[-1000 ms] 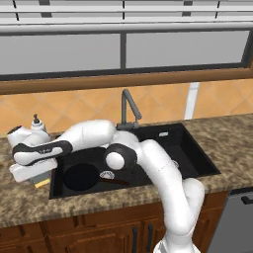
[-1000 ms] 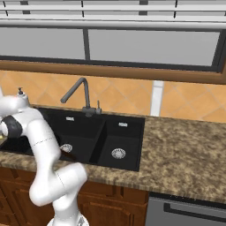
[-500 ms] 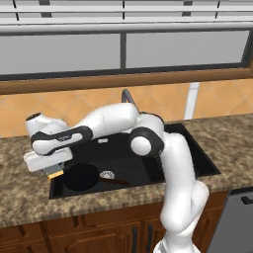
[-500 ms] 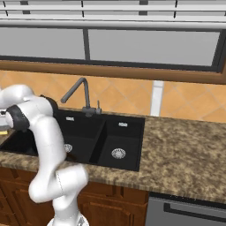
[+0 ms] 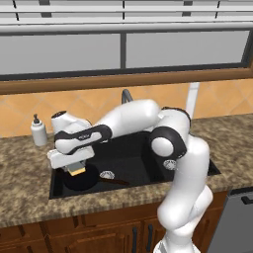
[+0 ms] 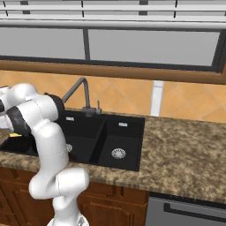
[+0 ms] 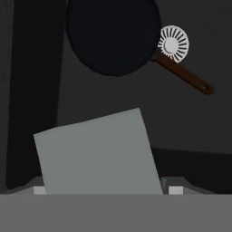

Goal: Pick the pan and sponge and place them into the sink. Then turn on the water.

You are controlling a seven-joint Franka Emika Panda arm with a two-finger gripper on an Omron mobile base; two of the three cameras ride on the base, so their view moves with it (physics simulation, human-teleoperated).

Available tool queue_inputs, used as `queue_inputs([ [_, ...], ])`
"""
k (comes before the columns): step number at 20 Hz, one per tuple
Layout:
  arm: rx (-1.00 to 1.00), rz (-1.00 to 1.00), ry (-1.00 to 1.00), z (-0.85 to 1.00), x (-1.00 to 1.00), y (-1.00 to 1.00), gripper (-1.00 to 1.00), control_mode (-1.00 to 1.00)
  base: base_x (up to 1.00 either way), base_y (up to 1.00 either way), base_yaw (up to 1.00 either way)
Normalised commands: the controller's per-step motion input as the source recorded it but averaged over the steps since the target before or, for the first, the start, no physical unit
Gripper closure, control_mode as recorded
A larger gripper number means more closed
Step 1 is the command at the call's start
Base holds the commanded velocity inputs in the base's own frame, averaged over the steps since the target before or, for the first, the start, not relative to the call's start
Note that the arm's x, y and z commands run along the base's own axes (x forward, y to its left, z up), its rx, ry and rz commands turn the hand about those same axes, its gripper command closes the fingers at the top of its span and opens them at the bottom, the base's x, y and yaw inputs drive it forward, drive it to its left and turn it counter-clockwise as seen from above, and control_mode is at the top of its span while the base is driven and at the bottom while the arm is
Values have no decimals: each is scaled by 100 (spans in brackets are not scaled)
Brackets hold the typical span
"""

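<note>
While sponge (image 7: pixel 97 152) hides its fingertips, end effector (image 5: pixel 76 167) holds it wide, above pan (image 7: pixel 113 36), sink (image 5: pixel 133 163).

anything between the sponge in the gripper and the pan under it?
Nothing: in the hand view only bare black sink floor separates the sponge from the pan. The gripper holds the sponge above the pan.

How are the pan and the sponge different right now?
The pan is round and black with a long brown handle; the sponge is a small rectangle, grey-blue faced with yellow beneath. The pan lies on the sink floor near the drain; the sponge sits up between the gripper fingers above it. Both are over the same basin.
</note>
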Motion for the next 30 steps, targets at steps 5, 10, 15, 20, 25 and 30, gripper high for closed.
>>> queue_inputs([
  [5,0,0,0,-13,23,-27,100,-100,0,0,0],
  [10,0,0,4,-26,40,-7,100,-100,0,0,0],
  [15,0,0,5,-36,55,0,100,-100,0,0,0],
  [20,-4,-3,3,-46,48,4,100,-100,0,0,0],
  [25,-5,-5,7,-49,46,0,100,-100,0,0,0],
  [30,-1,-2,9,-51,42,0,100,-100,0,0,0],
])
